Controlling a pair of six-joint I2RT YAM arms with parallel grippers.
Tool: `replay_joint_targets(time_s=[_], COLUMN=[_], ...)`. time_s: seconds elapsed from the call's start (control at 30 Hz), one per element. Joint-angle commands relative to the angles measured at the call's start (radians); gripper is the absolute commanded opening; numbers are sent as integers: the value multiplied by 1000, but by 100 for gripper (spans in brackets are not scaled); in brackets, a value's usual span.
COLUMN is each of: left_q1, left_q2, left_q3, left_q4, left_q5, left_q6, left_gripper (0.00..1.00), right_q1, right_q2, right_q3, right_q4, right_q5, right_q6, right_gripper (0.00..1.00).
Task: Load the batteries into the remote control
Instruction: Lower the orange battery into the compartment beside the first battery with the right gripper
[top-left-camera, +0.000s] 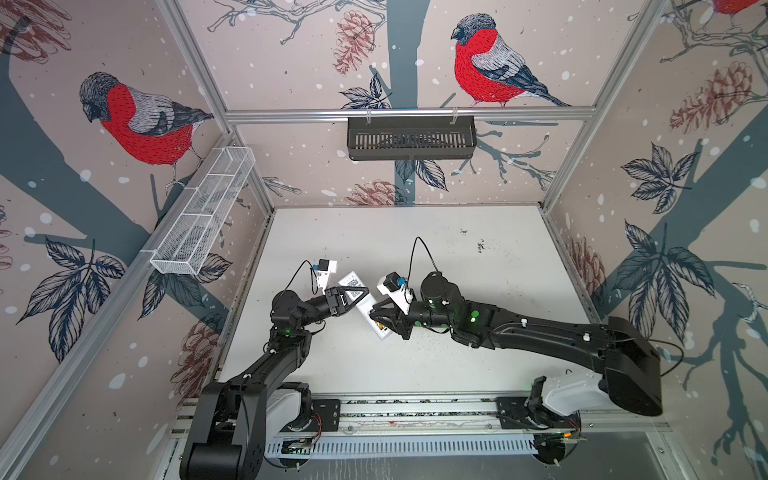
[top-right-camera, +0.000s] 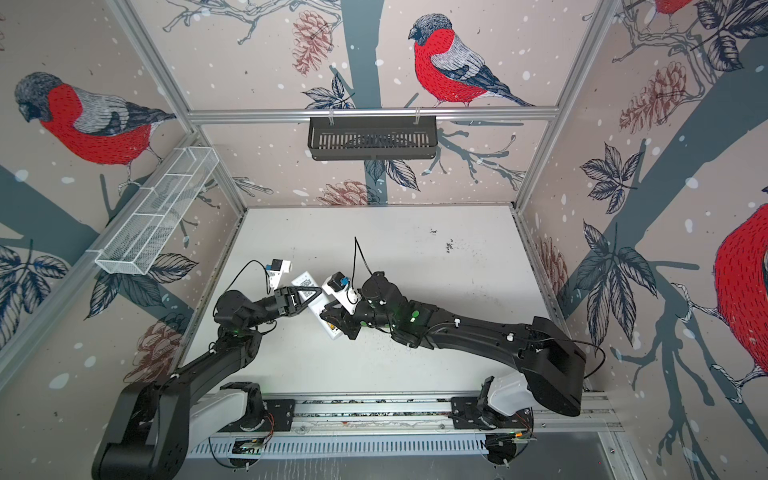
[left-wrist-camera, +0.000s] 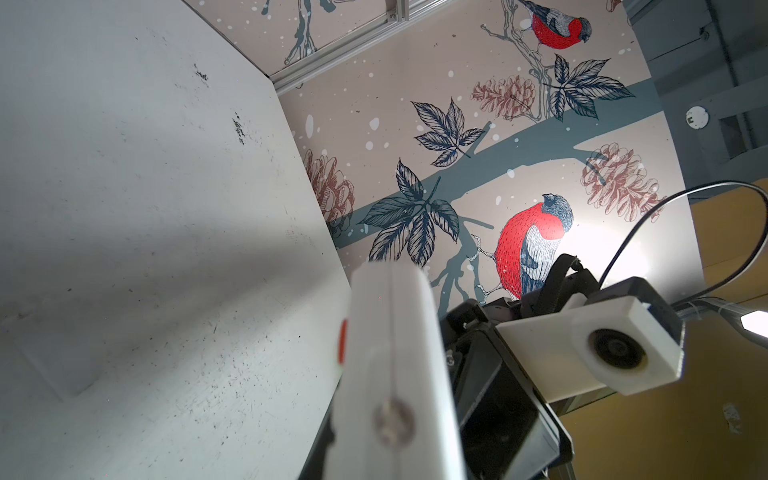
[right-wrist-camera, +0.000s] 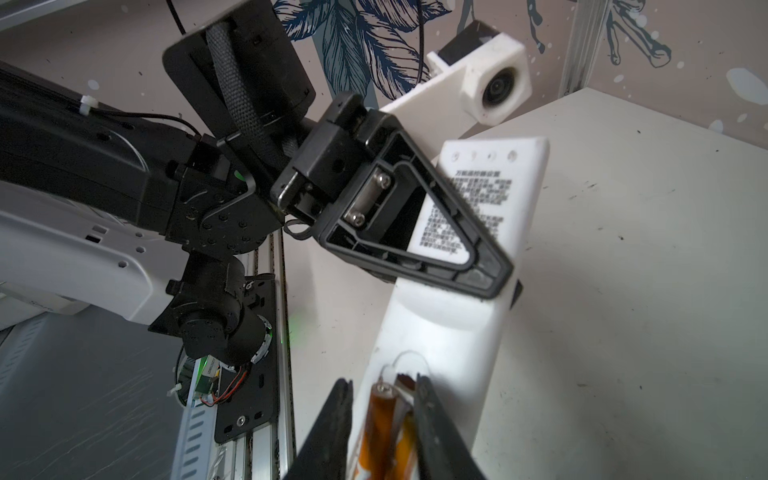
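Bird-wallpaper walls (top-left-camera: 291, 83) box in a scuffed white table (top-left-camera: 457, 257), with a black basket (top-left-camera: 411, 137) on the back rail and a wire basket (top-left-camera: 203, 212) on the left wall, both well away from the arms. Over mid-table the left gripper (right-wrist-camera: 494, 278) is clamped tight on the remote (right-wrist-camera: 449, 332) at its printed-label end, back side up, one finger covering part of the label. The right gripper (right-wrist-camera: 382, 380) sits at the other end, fingers (right-wrist-camera: 338, 399) slightly parted either side of the two orange batteries (right-wrist-camera: 380, 419), which lie side by side in the recess. In both top views it mostly hides them.
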Motion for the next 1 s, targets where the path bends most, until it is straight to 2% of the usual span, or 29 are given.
replay_joint_targets(time_s=[0.0,0.1,0.3,0.53,0.83,0.97], left_q1=[3,3,3,4,6,7], left_q2=[-24,-58,-88,-97,-109,-110], left_q3=[19,42,69,82,81,80], left_q4=[-99,-233,-403,-472,-479,-479], left_q5=[-21,-43,-86,-110,-114,-116], left_q6=[97,181,290,338,342,342], left_gripper=[0,0,0,0,0,0], right_q1=[0,1,14,27,40,45], right_q2=[-14,-7,21,51,129,149], right_q3=[15,48,119,151,219,236], right_q4=[-27,-90,-223,-270,-326,-339], right_q5=[41,85,129,151,187,207], right_q6=[-2,7,9,8,0,2], right_gripper=[36,39,38,32,29,24])
